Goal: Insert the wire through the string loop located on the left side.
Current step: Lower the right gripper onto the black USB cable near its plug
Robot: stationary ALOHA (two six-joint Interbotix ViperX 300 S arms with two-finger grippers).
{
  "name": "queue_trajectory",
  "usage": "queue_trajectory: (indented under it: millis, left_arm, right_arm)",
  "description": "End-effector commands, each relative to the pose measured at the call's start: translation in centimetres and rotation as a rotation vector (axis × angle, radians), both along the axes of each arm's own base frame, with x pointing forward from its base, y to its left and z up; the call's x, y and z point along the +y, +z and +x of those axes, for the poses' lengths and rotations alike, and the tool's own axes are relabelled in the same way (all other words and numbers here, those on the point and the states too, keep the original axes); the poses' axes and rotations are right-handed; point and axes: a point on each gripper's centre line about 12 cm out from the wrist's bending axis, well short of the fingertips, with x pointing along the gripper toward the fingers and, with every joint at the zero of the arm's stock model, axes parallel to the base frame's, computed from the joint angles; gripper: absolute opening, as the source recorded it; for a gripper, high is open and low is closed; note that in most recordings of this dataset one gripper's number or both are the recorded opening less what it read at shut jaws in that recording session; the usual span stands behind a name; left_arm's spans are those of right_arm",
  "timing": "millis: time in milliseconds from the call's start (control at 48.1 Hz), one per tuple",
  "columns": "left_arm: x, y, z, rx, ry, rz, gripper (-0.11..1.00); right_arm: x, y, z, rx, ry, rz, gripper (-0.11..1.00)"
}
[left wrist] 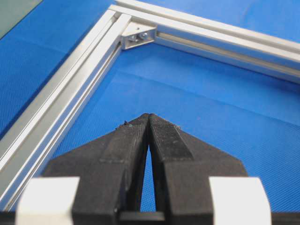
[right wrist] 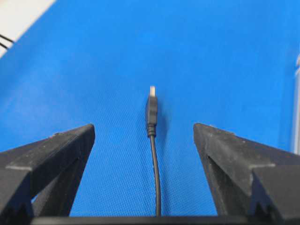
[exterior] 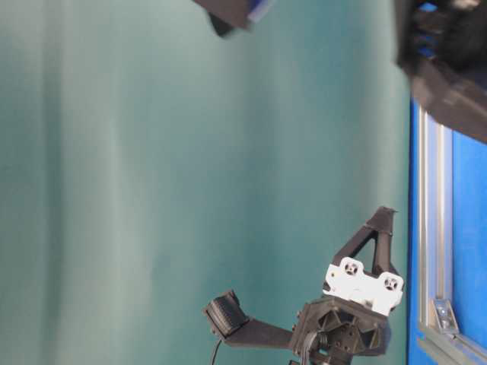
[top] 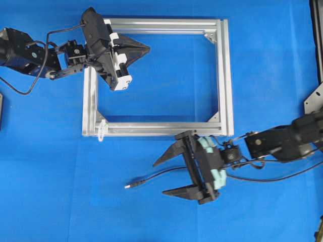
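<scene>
On the blue mat, pick-up step in hand: wire not yet gripped.

The aluminium frame (top: 157, 78) lies flat, enclosing nothing but bare mat; no containers present. The left gripper (top: 146, 48) hangs over the frame's upper left, jaws pressed together, empty. The right gripper (top: 162, 177) stands spread wide astride the wire (top: 151, 179), which rests on the mat below the frame, plug pointing left. The string loop (top: 102, 130) hangs at the frame's lower-left corner. Judged next: lower and close on the wire behind its plug.
</scene>
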Motion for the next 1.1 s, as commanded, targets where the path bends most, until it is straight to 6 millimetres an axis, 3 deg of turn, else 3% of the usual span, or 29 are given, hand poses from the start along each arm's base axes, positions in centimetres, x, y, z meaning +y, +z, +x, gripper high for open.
queue_trajectory:
  millis: [0, 291, 665, 748, 956, 1018, 1081]
  left_arm:
    - [0.1, 1.7, 0.4, -0.051, -0.002, 0.017, 0.0]
    - [0.0, 1.6, 0.2, -0.047, -0.002, 0.016, 0.0]
    - [0.0, 1.5, 0.1, -0.044, -0.002, 0.015, 0.0]
    - [0.0, 1.5, 0.1, -0.042, -0.002, 0.014, 0.0]
    - [0.0, 1.5, 0.0, -0.042, -0.002, 0.014, 0.0]
    - [-0.1, 1.5, 0.0, -0.042, -0.004, 0.014, 0.0]
    - [0.0, 1.5, 0.0, -0.041, -0.002, 0.014, 0.0]
  right_arm:
    - [0.5, 0.1, 1.1, -0.015, -0.006, 0.019, 0.92]
    - [0.8, -3.6, 2.6, 0.063, -0.034, 0.055, 0.92]
    - [0.8, -3.6, 2.7, 0.06, -0.035, 0.059, 0.83]
    - [0.8, -3.5, 2.7, 0.058, -0.035, 0.059, 0.69]
    - [0.6, -3.6, 2.7, 0.061, -0.04, 0.057, 0.13]
    - [0.6, -3.6, 2.8, 0.062, -0.041, 0.055, 0.03]
    - [0.6, -3.6, 2.7, 0.063, -0.041, 0.056, 0.0]
